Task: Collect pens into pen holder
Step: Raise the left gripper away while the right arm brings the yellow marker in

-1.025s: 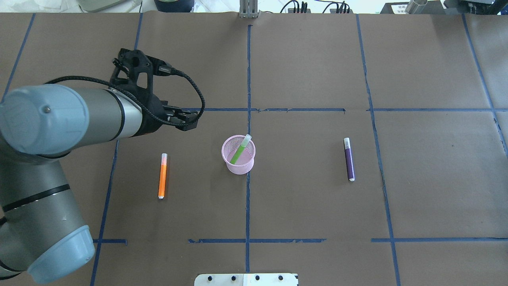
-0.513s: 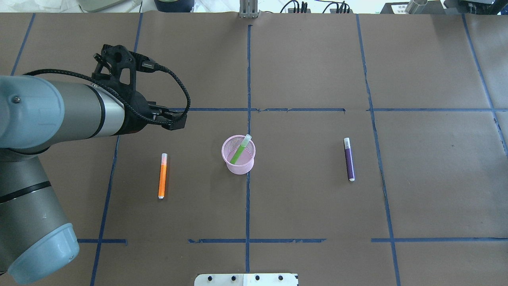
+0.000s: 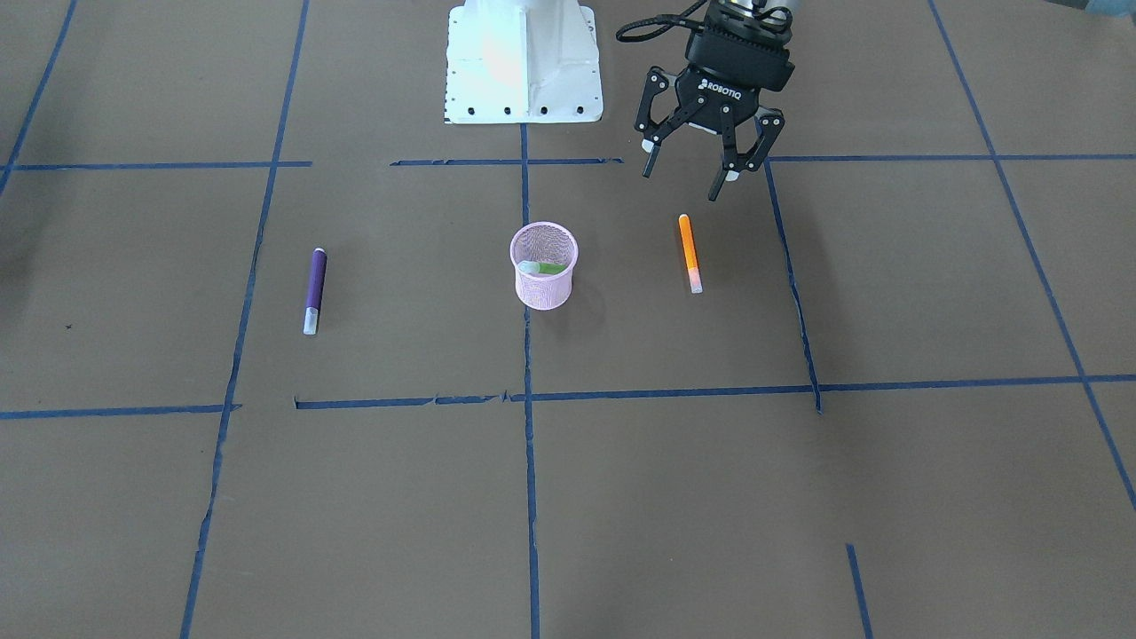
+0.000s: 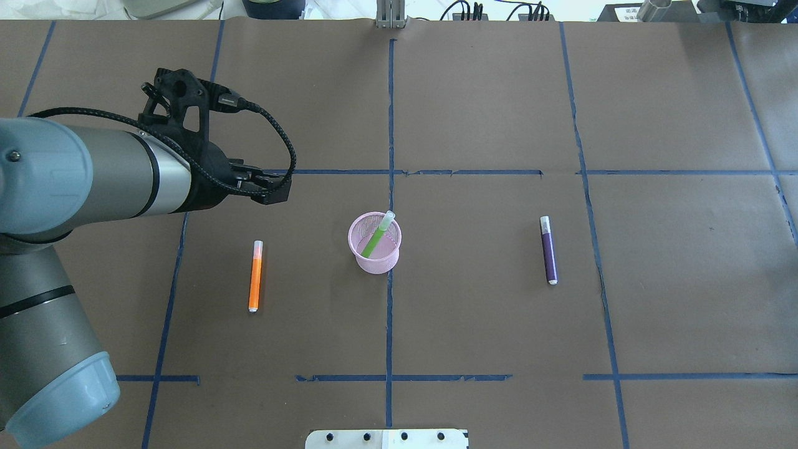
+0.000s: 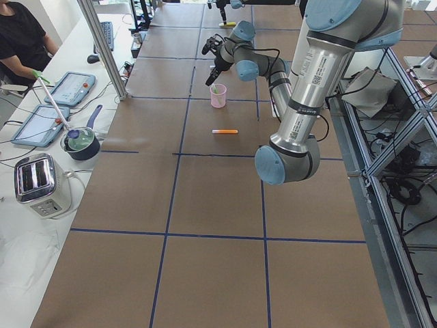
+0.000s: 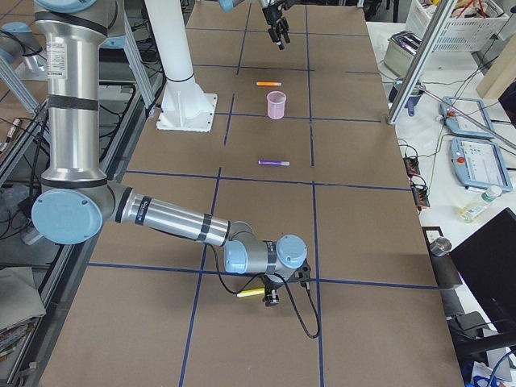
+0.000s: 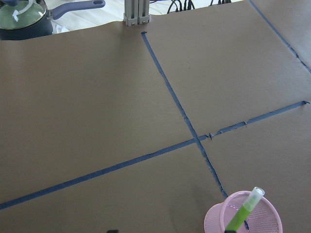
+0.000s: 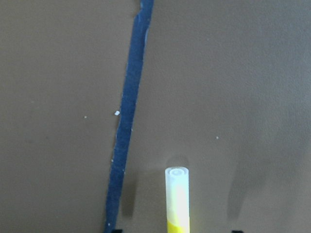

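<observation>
above the table, the left pincer (image 3: 683,177): black, angular, linked fingers with pale pads, spread wide, nothing gripped. just below it, flat on the matte brown paper (image 3: 932,284), untouched, a slim orange pen (image 3: 689,253), pale translucent cap at the end away from the base. off to the pincer's right, near the table's middle, the holder (image 3: 543,289): a small round pink wire-mesh cup, upright, slightly tapered toward the foot. inside, leaning on the rim, a bright green pen (image 4: 375,238), clear cap poking over the edge. farther to the pincer's right, well beyond the holder, a purple pen (image 3: 315,284) flat on the paper, pale cap at one end. thin blue tape (image 3: 621,394) in a grid across the paper, ragged in places. far off at the table's right end, low over the paper, the right pincer (image 6: 274,297); in its wrist view only two dark tips at the bottom edge, well apart, parted. between them, touching neither, a smooth yellow pen (image 8: 178,199) with a frosted round cap.
</observation>
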You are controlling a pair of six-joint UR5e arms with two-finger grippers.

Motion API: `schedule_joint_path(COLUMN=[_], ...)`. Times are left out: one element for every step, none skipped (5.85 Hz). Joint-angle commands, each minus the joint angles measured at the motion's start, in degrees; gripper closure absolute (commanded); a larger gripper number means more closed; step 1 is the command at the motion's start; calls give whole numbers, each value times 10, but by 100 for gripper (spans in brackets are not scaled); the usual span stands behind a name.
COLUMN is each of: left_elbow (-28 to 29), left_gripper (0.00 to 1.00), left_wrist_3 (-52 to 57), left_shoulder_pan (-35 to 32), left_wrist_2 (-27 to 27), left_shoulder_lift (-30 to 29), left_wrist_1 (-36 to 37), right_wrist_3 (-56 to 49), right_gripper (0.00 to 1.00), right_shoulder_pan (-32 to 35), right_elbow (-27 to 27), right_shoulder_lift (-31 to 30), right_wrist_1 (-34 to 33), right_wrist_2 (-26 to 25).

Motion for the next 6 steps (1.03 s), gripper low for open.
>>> schedule_joint_path(left_elbow=[-1,-1,-1,-1,-4,-9], left_gripper=[22,22,22,22,22,22], left_wrist_3=[0,0,0,0,0,0], left_shoulder_pan=[0,0,0,-1,-1,-1], left_wrist_2=[0,0,0,0,0,0], left_shoulder_lift=[1,1,1,1,1,2], left_wrist_1=[0,0,0,0,0,0], right_wrist_3=[0,1,1,0,1,3], right_gripper=[30,56,72,83,96,100], right_shoulder_pan=[-7,-7,-7,-7,-7,-8], right_elbow=[-5,-8,-8,-14,-15,-9], right_shoulder_lift=[2,2,2,2,2,2], right_wrist_1=[0,0,0,0,0,1], right_wrist_2=[-1,-1,0,0,1,6])
